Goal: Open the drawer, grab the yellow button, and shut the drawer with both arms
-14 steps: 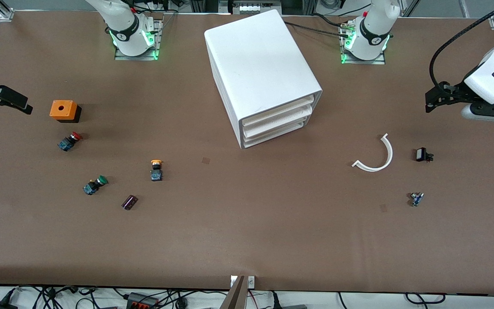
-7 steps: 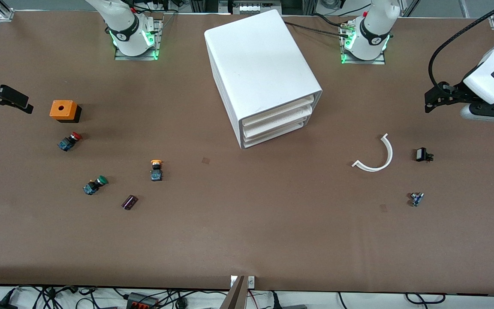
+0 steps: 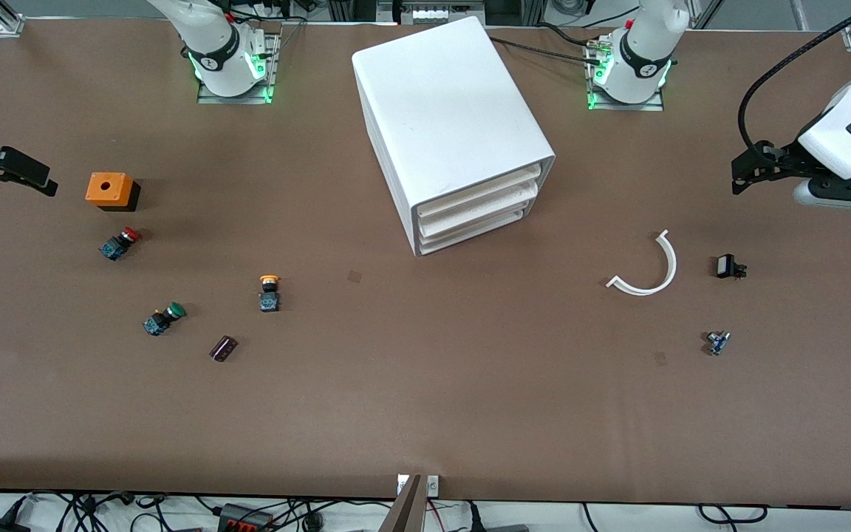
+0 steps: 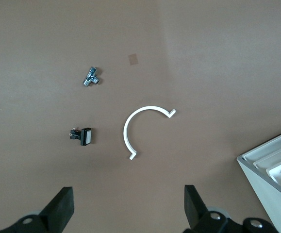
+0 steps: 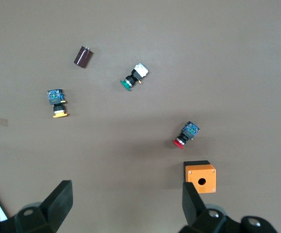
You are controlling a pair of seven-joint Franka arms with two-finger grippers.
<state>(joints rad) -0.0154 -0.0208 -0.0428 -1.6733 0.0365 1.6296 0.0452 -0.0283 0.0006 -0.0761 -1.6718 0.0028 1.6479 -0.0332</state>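
Note:
The white cabinet [image 3: 455,118] stands mid-table with its three drawers pushed in. The uppermost drawer [image 3: 479,193] is shut, and a corner of it shows in the left wrist view [image 4: 276,162]. The button [image 3: 270,292] with the orange-yellow cap lies on the bare table toward the right arm's end, nearer the camera than the cabinet; it also shows in the right wrist view [image 5: 57,103]. My left gripper [image 3: 747,174] [image 4: 128,195] hangs open over the table at the left arm's end. At the other end my right gripper [image 3: 38,181] [image 5: 125,191] hangs open beside the orange box, holding nothing.
An orange box [image 3: 109,189], a red-capped button [image 3: 120,243], a green-capped button [image 3: 163,318] and a dark cylinder [image 3: 223,348] lie around the button. A white curved strip [image 3: 647,270], a small black part [image 3: 728,266] and a small metal part [image 3: 717,342] lie below the left gripper.

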